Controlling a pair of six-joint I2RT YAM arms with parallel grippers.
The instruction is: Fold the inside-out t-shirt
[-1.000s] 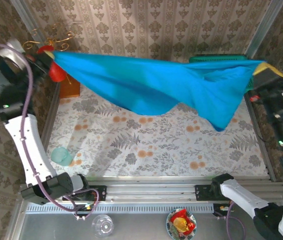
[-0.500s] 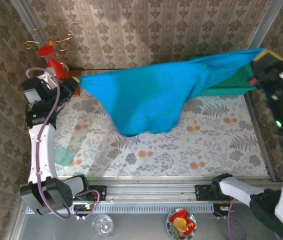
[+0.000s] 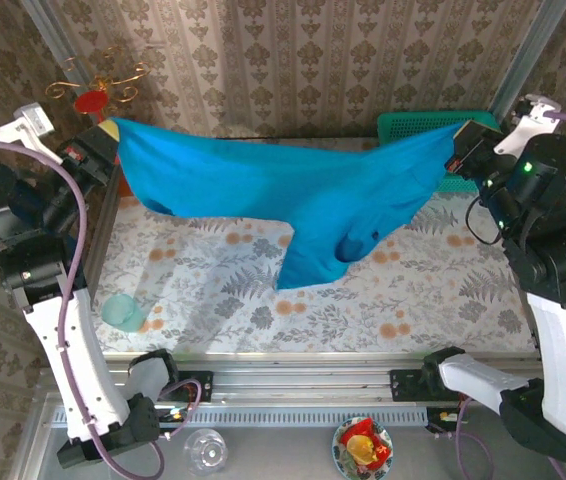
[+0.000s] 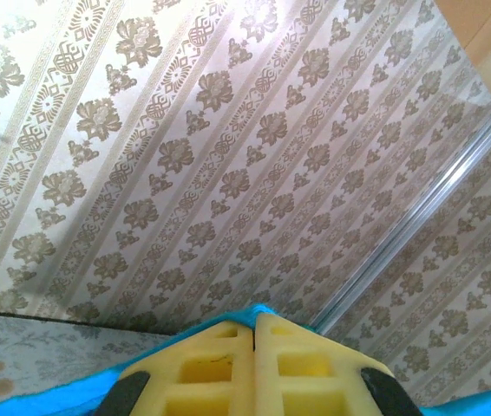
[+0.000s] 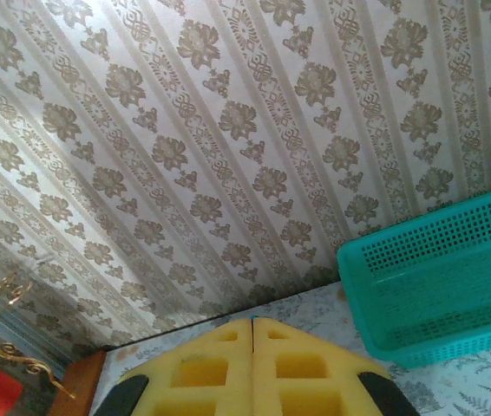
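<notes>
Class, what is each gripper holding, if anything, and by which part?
Both hold the blue t-shirt, stretched in the air between them: the left gripper pinches its left end, the right gripper its right end.

The bright blue t-shirt (image 3: 293,195) hangs stretched in the air above the table, its middle sagging down.

The hanging t-shirt (image 3: 293,195) blocks the middle of the table (image 3: 443,290); basket (image 5: 436,286) far right, cup (image 3: 123,312) near left.

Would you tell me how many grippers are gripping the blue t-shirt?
2: the left gripper pinches the t-shirt at its left end, the right gripper at its right end.
</notes>
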